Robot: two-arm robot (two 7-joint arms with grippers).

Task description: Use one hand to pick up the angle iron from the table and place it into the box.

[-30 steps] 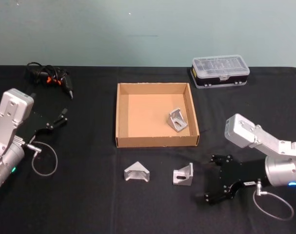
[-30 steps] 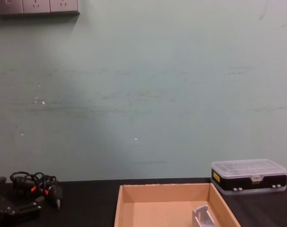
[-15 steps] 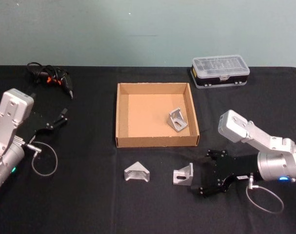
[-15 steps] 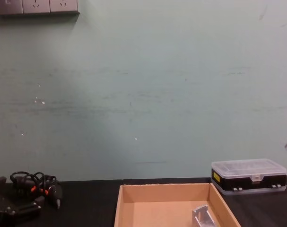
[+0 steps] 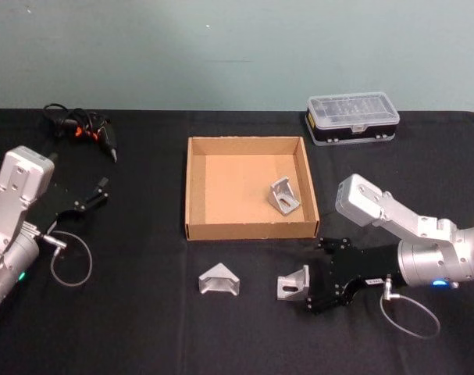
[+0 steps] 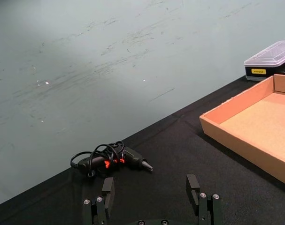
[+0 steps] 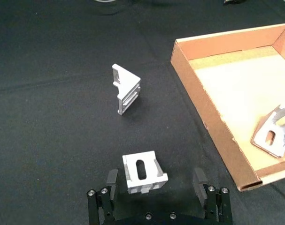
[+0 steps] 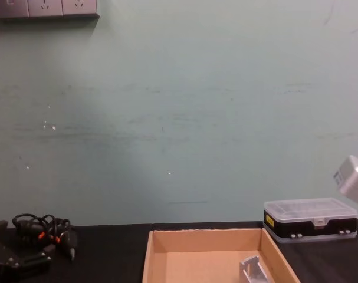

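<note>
Right end effector (image 5: 314, 275) low, fingers spread wide; left end effector (image 5: 79, 205) parked at left, fingers apart.

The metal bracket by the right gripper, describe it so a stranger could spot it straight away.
Find the shallow cardboard box mid-table. Two metal brackets lie on the black table before its near wall; take the right bracket. It alone sits between the open fingers of the right gripper; the left bracket lies apart, and a third bracket is inside the box.
</note>
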